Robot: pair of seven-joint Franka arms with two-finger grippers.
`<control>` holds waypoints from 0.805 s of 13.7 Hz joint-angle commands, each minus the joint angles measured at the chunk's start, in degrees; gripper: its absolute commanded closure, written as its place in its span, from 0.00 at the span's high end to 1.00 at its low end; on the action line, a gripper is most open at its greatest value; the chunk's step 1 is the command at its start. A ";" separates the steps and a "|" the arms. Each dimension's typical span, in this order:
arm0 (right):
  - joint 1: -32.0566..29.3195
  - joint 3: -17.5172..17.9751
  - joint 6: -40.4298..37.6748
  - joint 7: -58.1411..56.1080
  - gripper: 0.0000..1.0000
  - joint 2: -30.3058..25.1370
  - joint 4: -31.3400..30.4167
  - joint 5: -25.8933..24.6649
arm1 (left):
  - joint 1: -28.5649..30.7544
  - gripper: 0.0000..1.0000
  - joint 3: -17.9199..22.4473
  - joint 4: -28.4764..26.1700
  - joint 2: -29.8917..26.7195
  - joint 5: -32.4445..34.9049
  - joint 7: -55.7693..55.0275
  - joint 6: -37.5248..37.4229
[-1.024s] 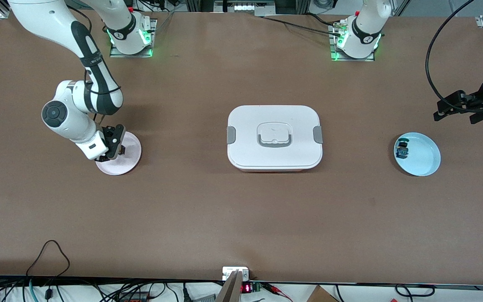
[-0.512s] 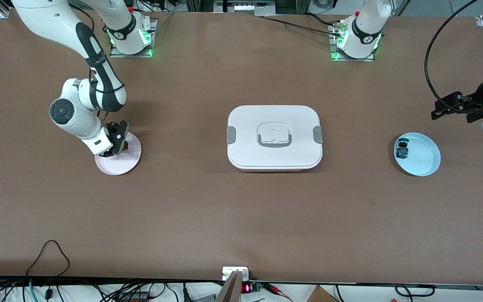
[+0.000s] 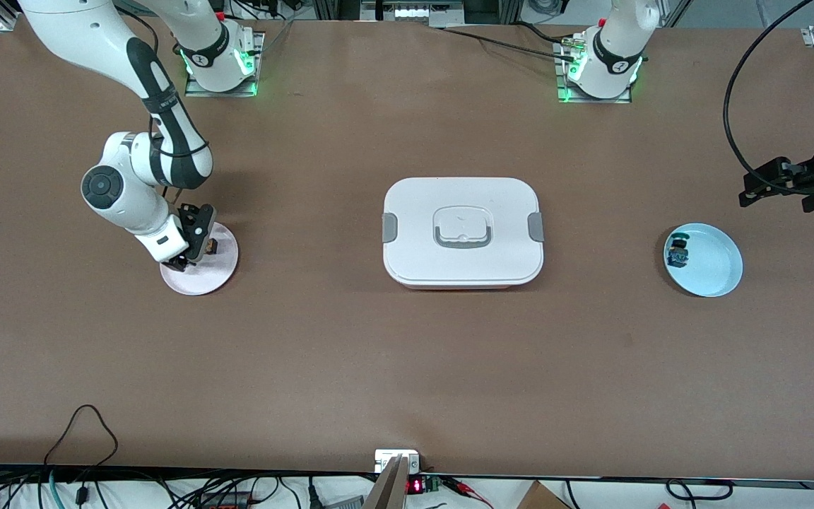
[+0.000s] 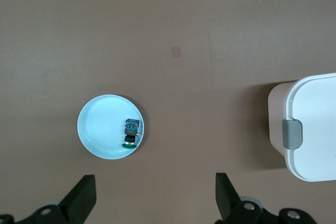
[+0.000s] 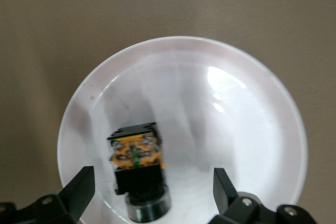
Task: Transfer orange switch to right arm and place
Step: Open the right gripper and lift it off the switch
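The orange switch [image 3: 210, 246] lies on its side on the pale pink plate [image 3: 217, 277] at the right arm's end of the table. In the right wrist view the switch [image 5: 135, 153] shows its orange block and black button, lying free on the plate [image 5: 252, 108]. My right gripper [image 3: 191, 256] hangs just over the plate, open and empty, its fingers straddling the switch without touching it [image 5: 153, 182]. My left gripper [image 3: 753, 187] is open and empty in the air at the left arm's end of the table [image 4: 155, 182].
A light blue plate [image 3: 718, 276] holds a blue-green switch [image 3: 677, 252]; both also show in the left wrist view, plate [image 4: 97, 127] and switch [image 4: 130, 132]. A white lidded box [image 3: 462, 230] with grey clips stands mid-table, its edge in the left wrist view [image 4: 315, 124].
The right gripper has opened over the pink plate, leaving the orange switch lying free on it. The left gripper has drifted a little toward the table's end.
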 commanded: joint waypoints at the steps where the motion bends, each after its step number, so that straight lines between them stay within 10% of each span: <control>1: -0.01 -0.08 -4.94 0.46 1.00 -2.52 3.53 -0.01 | -0.24 1.00 -0.09 1.74 0.89 1.57 1.17 -0.09; 11: -0.18 -2.80 -39.47 10.27 1.00 -4.54 32.97 -0.09 | -0.41 1.00 -0.18 1.83 0.72 0.78 1.17 -0.44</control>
